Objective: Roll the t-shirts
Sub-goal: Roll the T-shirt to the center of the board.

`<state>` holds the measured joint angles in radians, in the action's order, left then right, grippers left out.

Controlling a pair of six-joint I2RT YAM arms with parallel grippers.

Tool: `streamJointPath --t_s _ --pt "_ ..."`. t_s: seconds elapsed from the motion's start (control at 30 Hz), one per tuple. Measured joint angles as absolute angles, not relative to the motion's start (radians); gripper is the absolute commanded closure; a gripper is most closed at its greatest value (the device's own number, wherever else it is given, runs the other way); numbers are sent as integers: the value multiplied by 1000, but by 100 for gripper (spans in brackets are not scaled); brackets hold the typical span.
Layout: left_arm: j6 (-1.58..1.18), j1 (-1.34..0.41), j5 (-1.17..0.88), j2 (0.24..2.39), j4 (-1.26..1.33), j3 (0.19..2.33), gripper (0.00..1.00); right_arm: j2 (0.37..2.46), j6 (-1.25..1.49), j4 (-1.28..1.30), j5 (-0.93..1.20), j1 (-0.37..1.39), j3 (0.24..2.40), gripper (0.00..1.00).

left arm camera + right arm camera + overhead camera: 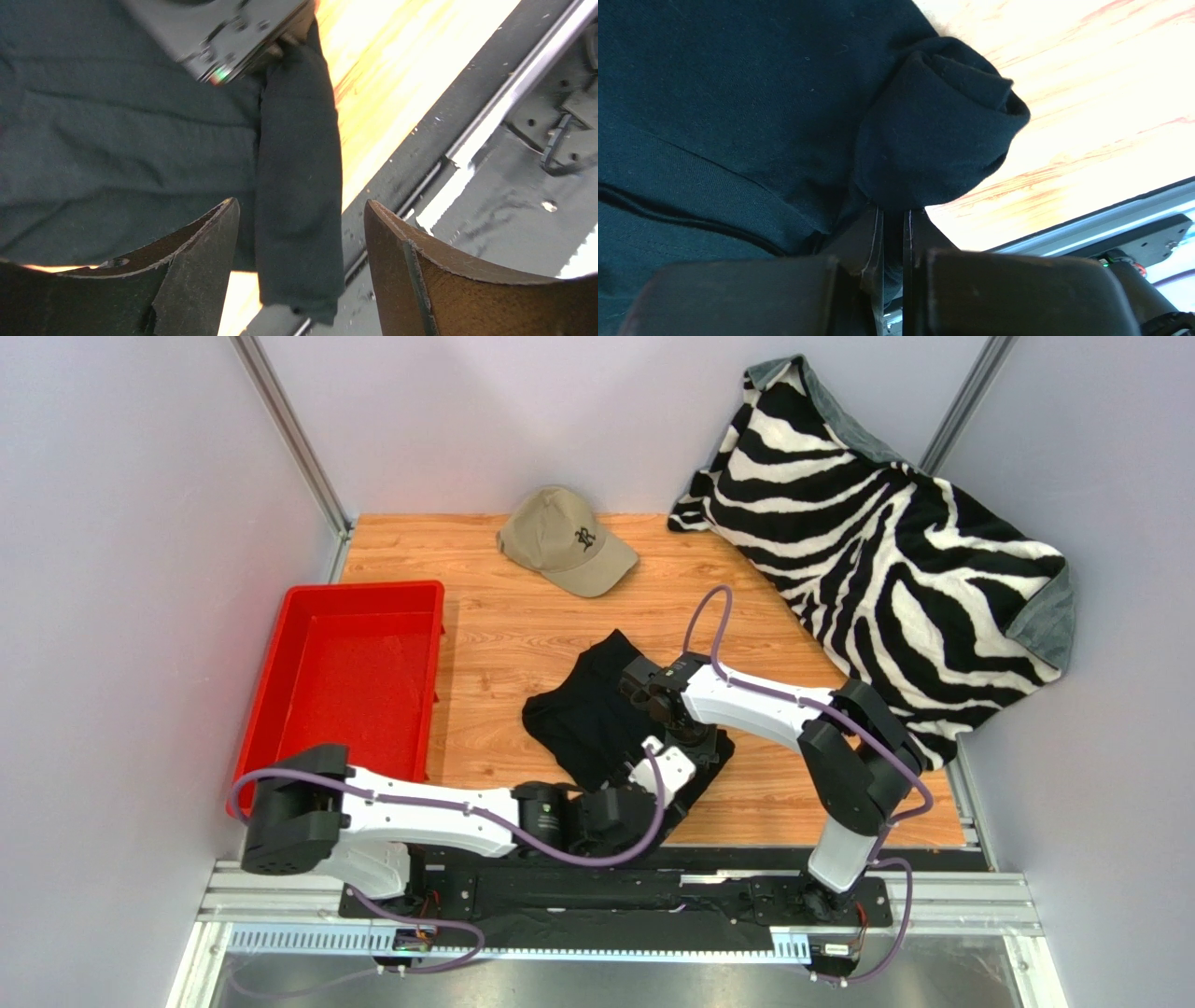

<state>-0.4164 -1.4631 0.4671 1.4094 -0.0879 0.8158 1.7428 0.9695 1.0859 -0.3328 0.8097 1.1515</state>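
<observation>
Left wrist: t-shirt (298, 154) fold sits inside the parted left tool (300, 206).

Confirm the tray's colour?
Red; the tray shows best in the top external view.

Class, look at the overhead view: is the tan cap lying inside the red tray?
No, the tan cap lies on the wooden table, outside the red tray.

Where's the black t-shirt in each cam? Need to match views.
Top external: t-shirt at table centre, toward the near edge.
Left wrist: t-shirt fills left and top, with one strip running down mid-frame.
Right wrist: t-shirt fills left and centre, with a rolled bulge mid-frame, pinched by the right end effector.
Shared landmark: wooden tabletop, which is the bright area at right in both wrist views.
</observation>
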Motion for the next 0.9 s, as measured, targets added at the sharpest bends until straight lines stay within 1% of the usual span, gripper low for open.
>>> streamJointPath --t_s 0.2,0.47,0.57,0.6,0.67,0.73,0.77,0.8,0.83,0.9 --pt "-371 -1506 556 1547 -79 896 25 1768 945 1103 -322 808 1174 100" --pt "-357 -1512 594 1676 -67 916 25 1768 941 1102 -310 801 1174 100" --pt "-362 -1516 619 1716 -65 930 30 1768 941 1102 -305 798 1174 100" --pt "-366 -1517 629 1724 -65 932 34 1768 941 1102 -304 797 1174 100" --pt "-379 -1518 656 1742 -68 937 40 1768 941 1102 -302 795 1174 98" --pt "-394 -1518 679 1753 -69 940 57 1768 941 1101 -300 794 1174 84" --pt "-403 -1518 685 1756 -70 940 68 1768 941 1100 -299 793 1174 77" --pt "-409 -1518 690 1757 -69 940 87 1768 942 1099 -297 793 1174 62" --pt "-416 -1518 691 1757 -69 940 100 1767 944 1095 -295 790 1172 57" --pt "-421 -1518 691 1757 -63 940 100 1757 949 1081 -288 788 1158 46"
